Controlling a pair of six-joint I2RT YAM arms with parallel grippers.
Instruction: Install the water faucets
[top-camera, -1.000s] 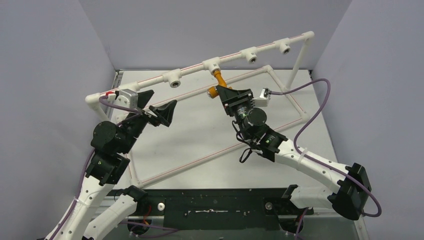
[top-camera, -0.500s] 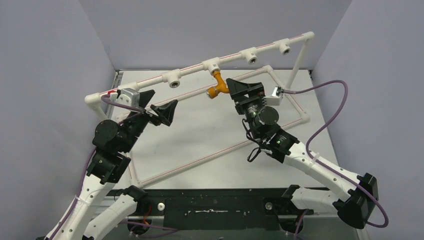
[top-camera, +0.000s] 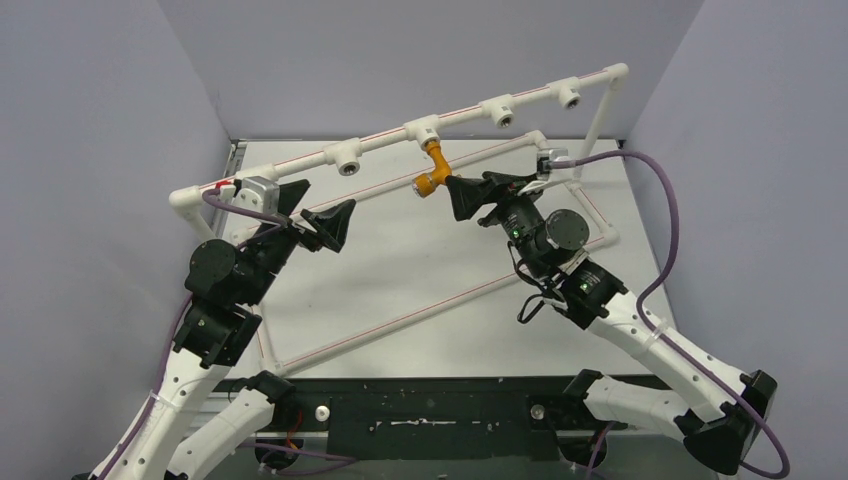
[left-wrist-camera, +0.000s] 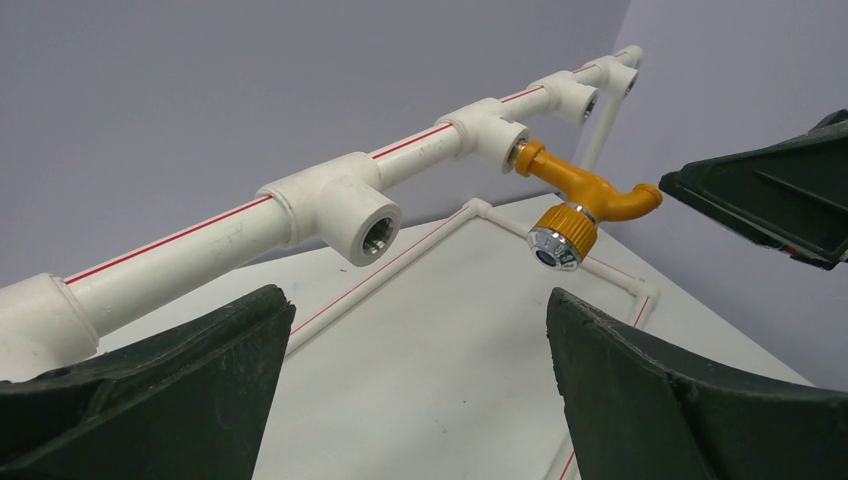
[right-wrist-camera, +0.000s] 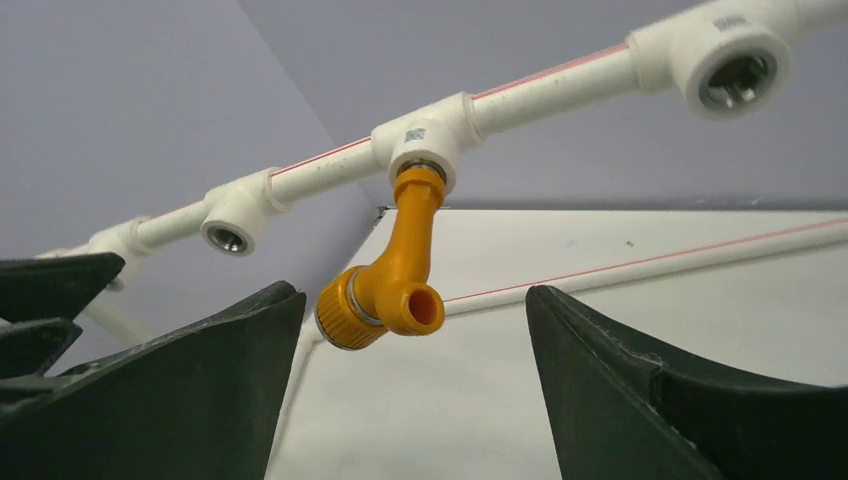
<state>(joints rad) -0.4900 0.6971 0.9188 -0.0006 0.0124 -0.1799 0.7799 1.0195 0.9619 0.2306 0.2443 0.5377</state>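
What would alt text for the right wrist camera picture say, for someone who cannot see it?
An orange tap hangs from the middle socket of a white pipe, seen from below between the two dark fingers of the open right gripper, which do not touch it. The neighbouring sockets are empty.

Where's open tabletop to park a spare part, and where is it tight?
Bare tabletop lies mid-table inside the floor pipe frame. A narrower strip runs between that frame and the black base plate. Crowded: around the faucet under the upper rail, where the open right end effector hangs.
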